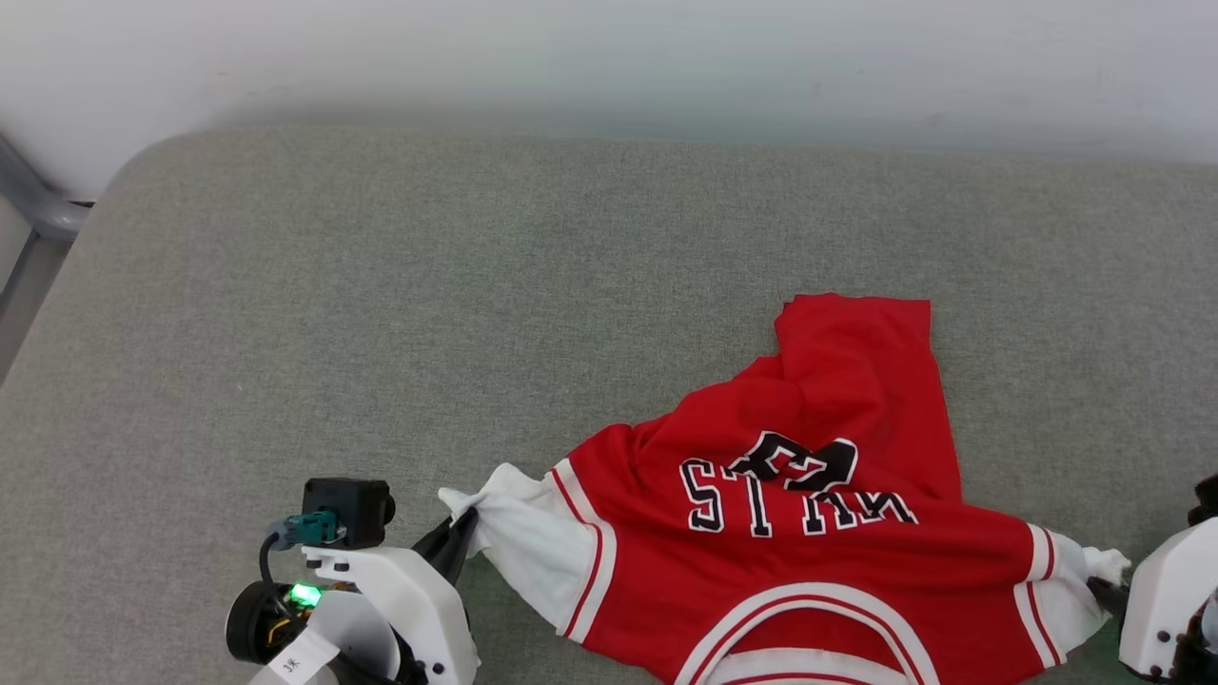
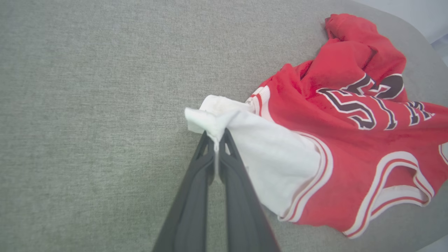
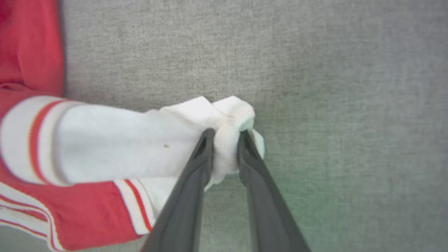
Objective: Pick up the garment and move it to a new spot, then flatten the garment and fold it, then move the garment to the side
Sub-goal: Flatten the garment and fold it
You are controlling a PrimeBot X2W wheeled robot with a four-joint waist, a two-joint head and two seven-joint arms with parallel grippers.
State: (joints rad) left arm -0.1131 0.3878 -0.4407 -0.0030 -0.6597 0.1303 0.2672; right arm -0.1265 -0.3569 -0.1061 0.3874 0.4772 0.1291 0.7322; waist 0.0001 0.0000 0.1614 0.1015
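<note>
The garment (image 1: 809, 561), a red jersey with white sleeves and black lettering, lies crumpled on the grey cushion at the lower right, lettering face up and its red hem bunched toward the back. My left gripper (image 1: 463, 526) is shut on the tip of one white sleeve, and the left wrist view shows the cloth (image 2: 350, 140) pinched between the closed fingers (image 2: 217, 136). At the far right my right gripper (image 1: 1104, 585) holds the other sleeve. In the right wrist view a wad of that white sleeve (image 3: 105, 140) sits squeezed between its two fingers (image 3: 225, 136).
The grey fabric surface (image 1: 476, 285) stretches wide to the left and back of the jersey. Its rounded back edge meets a white wall (image 1: 609, 57). A grey metal frame (image 1: 38, 209) stands past the left corner.
</note>
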